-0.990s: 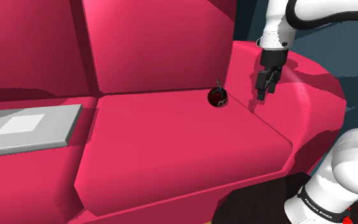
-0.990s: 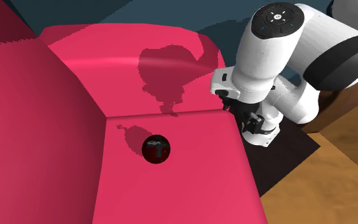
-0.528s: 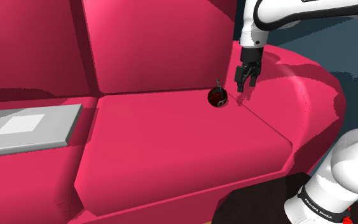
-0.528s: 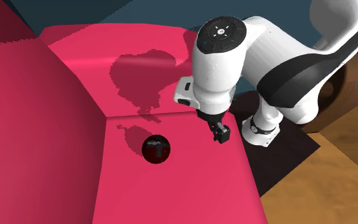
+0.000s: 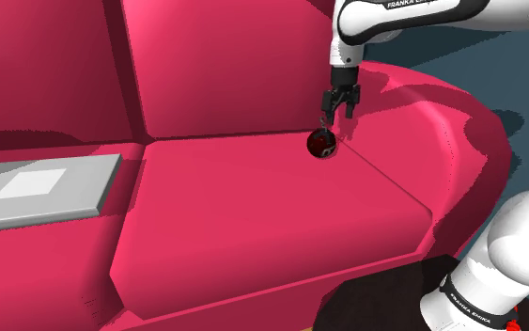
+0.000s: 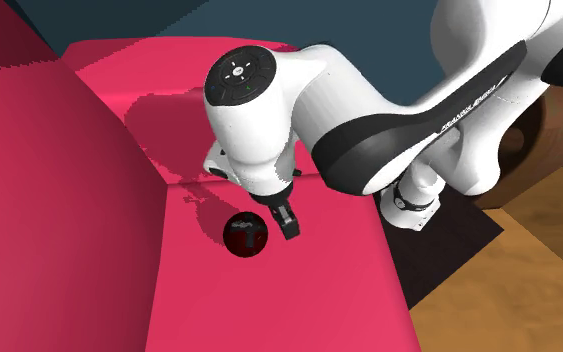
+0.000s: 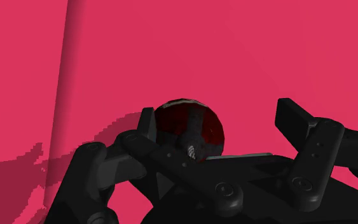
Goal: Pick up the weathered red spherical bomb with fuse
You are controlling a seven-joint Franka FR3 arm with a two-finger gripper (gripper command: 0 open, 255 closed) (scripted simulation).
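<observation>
Fingers (image 7: 296, 119) stand wide apart, hovering just above the dark red bomb (image 5: 322, 144), which rests on the pink sofa seat (image 5: 253, 216) near the backrest (image 5: 215, 66). Round and probably hard, it may roll; closing across its widest middle, clear of the fuse (image 7: 191, 150), looks safest.

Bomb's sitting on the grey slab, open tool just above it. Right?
Not quite. The bomb sits on the red sofa seat, close to the backrest, not on the grey slab, which lies well apart toward the shoulder view's left. The shoulder view shows this. The rest holds: the open tool is just above it.
</observation>
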